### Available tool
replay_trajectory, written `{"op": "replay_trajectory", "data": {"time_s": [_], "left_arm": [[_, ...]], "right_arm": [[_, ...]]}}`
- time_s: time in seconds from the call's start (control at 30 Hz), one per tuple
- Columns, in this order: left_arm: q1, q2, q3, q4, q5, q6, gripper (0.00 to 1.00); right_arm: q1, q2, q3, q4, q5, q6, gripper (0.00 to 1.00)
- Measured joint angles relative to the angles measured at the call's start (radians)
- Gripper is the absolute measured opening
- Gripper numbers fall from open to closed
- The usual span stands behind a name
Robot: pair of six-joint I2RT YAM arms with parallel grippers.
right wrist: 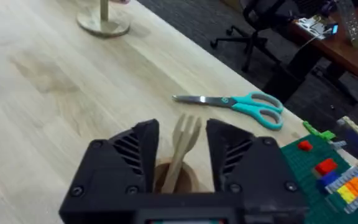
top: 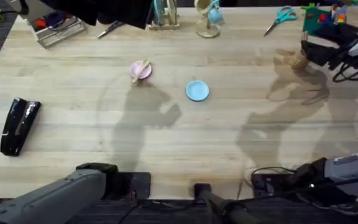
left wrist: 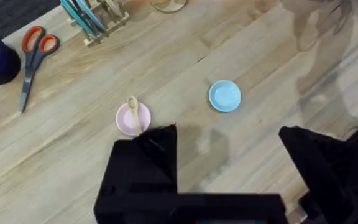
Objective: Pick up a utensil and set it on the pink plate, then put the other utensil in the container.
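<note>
While the arms stand apart, states read:
Spoon (left wrist: 133, 107): resting on pink plate (left wrist: 126, 123).
Fork (right wrist: 182, 149): upright in container (right wrist: 190, 179), tines up.
Right gripper (right wrist: 182, 152): spread, straddling fork.
Left gripper (left wrist: 229, 155): wide, above table (top: 166, 143).

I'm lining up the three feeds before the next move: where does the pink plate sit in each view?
Overhead: the pink plate lies left of centre on the table, with the spoon on it.
Left wrist: the plate lies just beyond the left gripper.
Right wrist: it is not in this picture.
Shared landmark: the blue plate beside it in overhead and left wrist.
</note>
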State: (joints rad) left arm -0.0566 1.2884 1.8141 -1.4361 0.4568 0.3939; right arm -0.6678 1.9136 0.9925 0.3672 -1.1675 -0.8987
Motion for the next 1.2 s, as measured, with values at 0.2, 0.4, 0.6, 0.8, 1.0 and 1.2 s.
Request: {"op": "replay_trajectory", "data": {"time_s": [0.2,0.4,0.6,0.8,1.0,1.2], "left_arm": [[0.0,0.0,0.0,0.0,0.0,0.0,0.993],[0.0,0.0,0.0,0.0,0.0,0.0,0.993],[0.0,0.0,0.0,0.0,0.0,0.0,0.993],[0.0,0.0,0.0,0.0,0.0,0.0,0.993],[0.0,0.0,0.0,0.0,0.0,0.0,0.994],[0.0,0.0,0.0,0.0,0.0,0.0,0.995]], "right_arm": [[0.009,-0.003,0.041,0.0,0.001,0.148,0.66],[0.026,-0.081,0.041,-0.075,0.034,0.242,0.807],[0.043,-0.249,0.041,-0.249,0.13,0.277,0.981],[0.105,-0.438,0.041,-0.403,0.244,0.34,0.994],[0.141,-0.542,0.041,-0.506,0.295,0.452,0.995],[0.168,-0.676,0.05,-0.686,0.316,0.51,0.996]]}}
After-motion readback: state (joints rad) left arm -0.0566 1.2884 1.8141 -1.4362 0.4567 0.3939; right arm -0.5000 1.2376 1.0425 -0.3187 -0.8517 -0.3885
